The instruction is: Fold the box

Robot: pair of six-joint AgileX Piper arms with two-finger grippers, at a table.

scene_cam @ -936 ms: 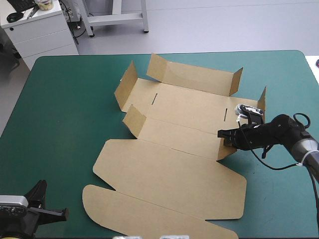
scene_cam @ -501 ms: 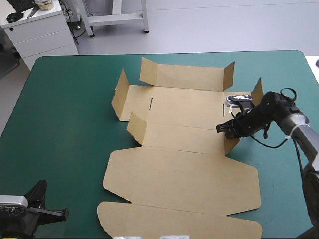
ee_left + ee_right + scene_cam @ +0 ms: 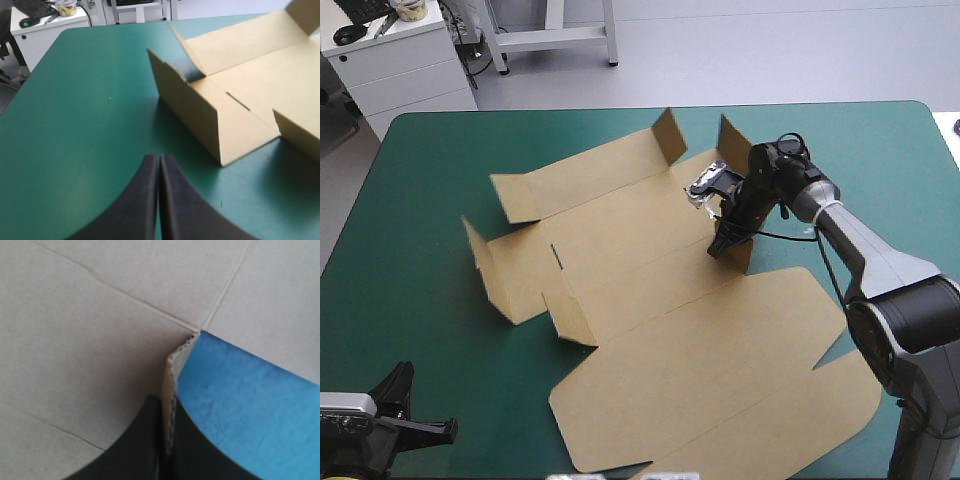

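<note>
The brown box (image 3: 650, 300) lies as a cut sheet turned askew across the table, its far and left walls raised and its lid flat toward the near right. My right gripper (image 3: 723, 246) is shut on a raised side flap (image 3: 738, 150) at the sheet's right. In the right wrist view the flap's corrugated edge (image 3: 176, 357) stands pinched between the black fingers (image 3: 150, 440) of that gripper (image 3: 167, 402). My left gripper (image 3: 159, 161) is held shut above the near left corner, with the box's left wall (image 3: 195, 117) ahead of it. In the high view the left gripper (image 3: 448, 430) is apart from the box.
Bare teal-green cover (image 3: 420, 200) runs along the left side and the far right corner (image 3: 890, 150). A white cabinet (image 3: 395, 60) stands beyond the far left corner. The lid's near edge (image 3: 720, 455) reaches close to the table's front edge.
The right gripper has swung toward the far middle with the flap in it, turning the whole sheet counter-clockwise and shifting it left. The left arm has not moved.
</note>
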